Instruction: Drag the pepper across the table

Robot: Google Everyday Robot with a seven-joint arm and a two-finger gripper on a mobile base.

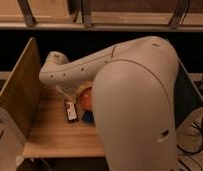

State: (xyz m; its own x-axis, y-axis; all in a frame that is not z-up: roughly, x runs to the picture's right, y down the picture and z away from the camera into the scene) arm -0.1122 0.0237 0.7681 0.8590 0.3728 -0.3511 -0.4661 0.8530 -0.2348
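Note:
The pepper is hidden; no slim dark red piece shows. My pale arm [135, 100] fills the middle and right of the camera view and covers most of the light wooden table [55, 136]. My gripper [70, 92] hangs under the forearm over the table's left middle, mostly hidden by the arm. It is well above a flat dark packet [71, 111] with red and white marks. A round orange bowl [86, 98] shows partly beside the packet, at the arm's edge.
A wooden side panel [22, 85] stands upright at the table's left and a dark panel [189, 95] at its right. A small blue object [88, 117] peeks out below the bowl. Cables [197, 127] lie on the floor at right.

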